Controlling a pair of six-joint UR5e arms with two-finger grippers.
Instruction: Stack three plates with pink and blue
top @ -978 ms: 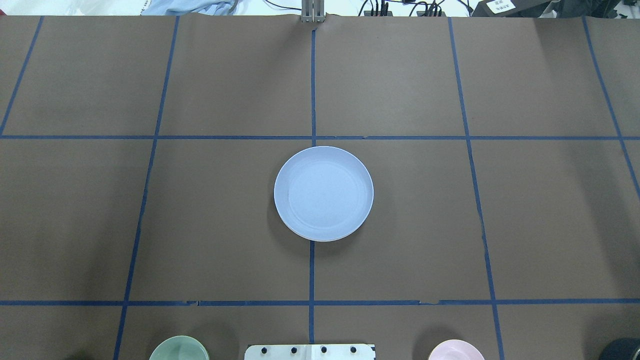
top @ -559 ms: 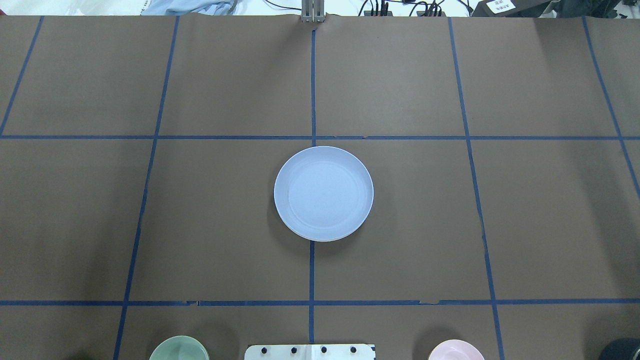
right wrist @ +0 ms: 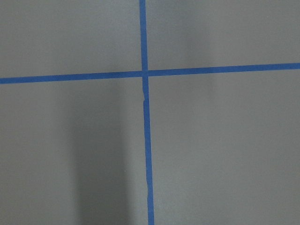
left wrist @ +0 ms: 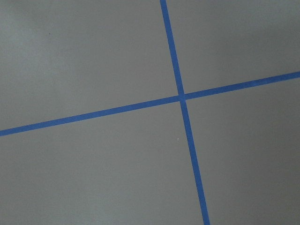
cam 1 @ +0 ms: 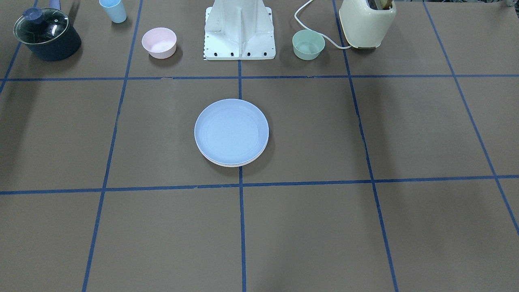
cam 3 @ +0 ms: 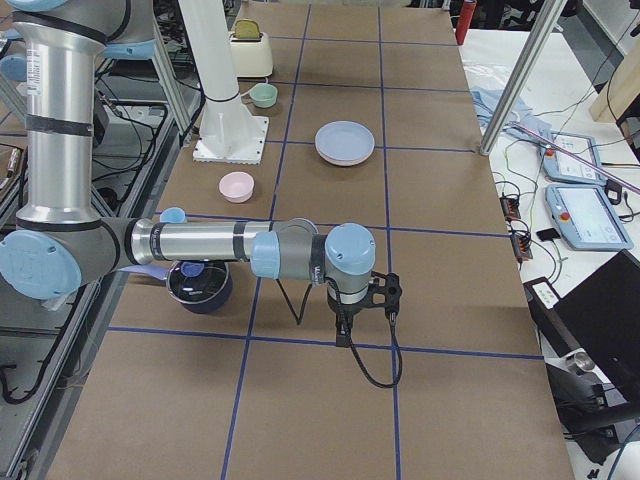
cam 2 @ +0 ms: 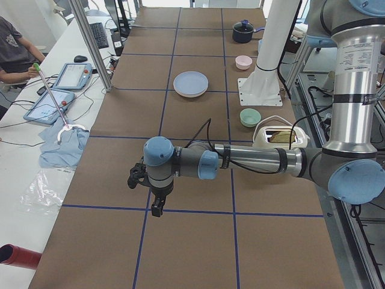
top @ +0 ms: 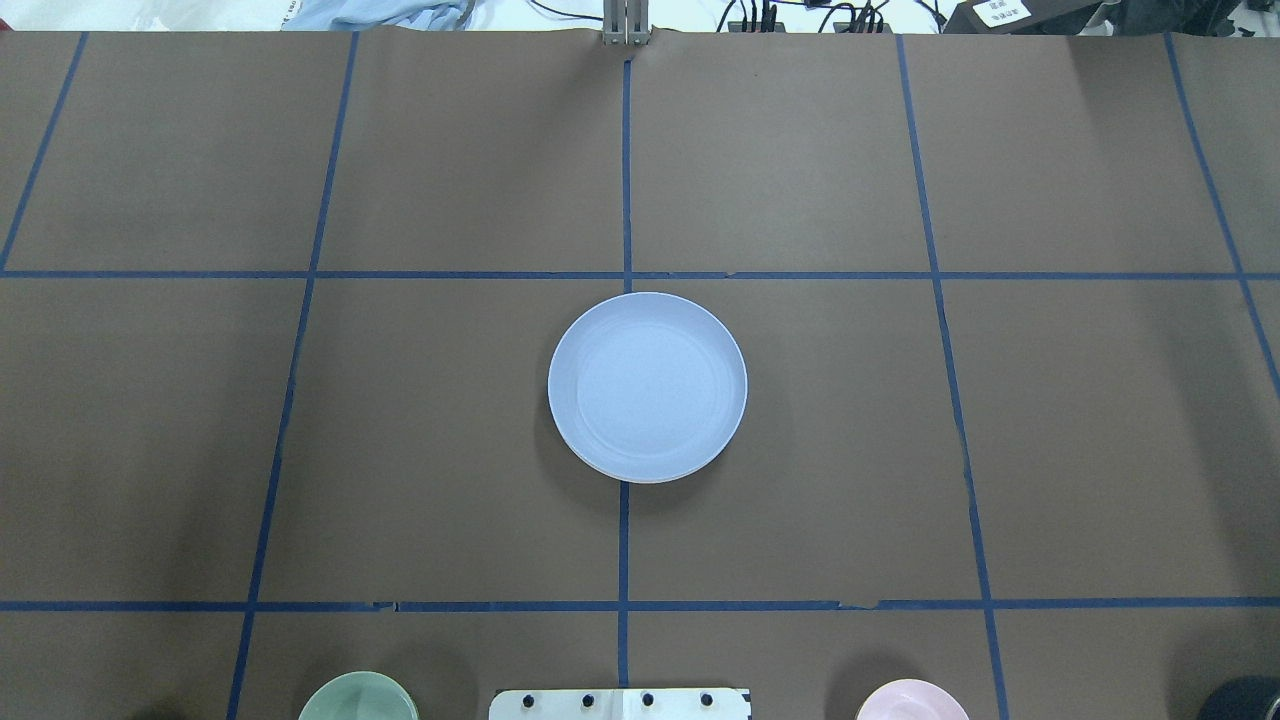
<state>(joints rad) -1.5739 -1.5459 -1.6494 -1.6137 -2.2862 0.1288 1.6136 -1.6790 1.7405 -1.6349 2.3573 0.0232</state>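
A light blue plate (top: 647, 386) lies in the middle of the table, on top of a stack; it also shows in the front-facing view (cam 1: 231, 131). A pale rim (cam 1: 232, 164) peeks out under its near edge; the pink and cream-green plates are otherwise hidden beneath it. My left gripper (cam 2: 157, 208) shows only in the exterior left view, hanging over bare table far from the stack. My right gripper (cam 3: 343, 334) shows only in the exterior right view, likewise far from the stack. Both are open. Both wrist views show only brown table and blue tape lines.
Along the robot's side stand a small pink bowl (cam 1: 159, 42), a small green bowl (cam 1: 308, 44), a lidded dark pot (cam 1: 46, 34), a blue cup (cam 1: 113, 10), a cream toaster (cam 1: 367, 22) and the white base (cam 1: 239, 28).
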